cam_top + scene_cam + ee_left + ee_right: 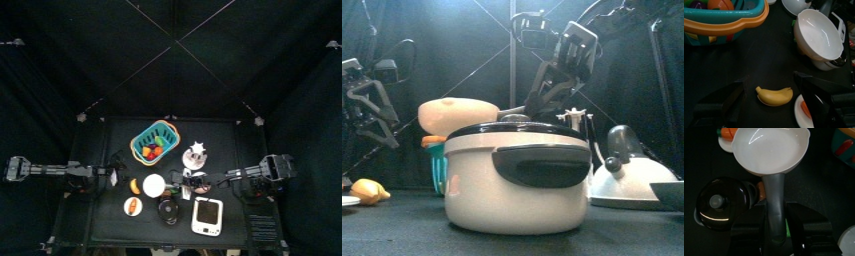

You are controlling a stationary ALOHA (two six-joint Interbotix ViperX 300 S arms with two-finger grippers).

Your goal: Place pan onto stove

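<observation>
The right claw (776, 235) is closed on the grey handle of the pan (771, 150), its 2 jaws flanking the handle. In the top view the pan (154, 184) lies at the tabletop's centre; the stove (207, 215) sits at 4 o'clock from it, well apart. The dark pot (723, 203) stands just beside the handle. Risk: a swing toward the stove could strike the pot. A handle-only grip could let the pan tilt. The left claw (769, 107) hangs wide open near a banana (774, 95).

A large white pot (516, 180) with dark lid stands before the raised pan (458, 114).
</observation>
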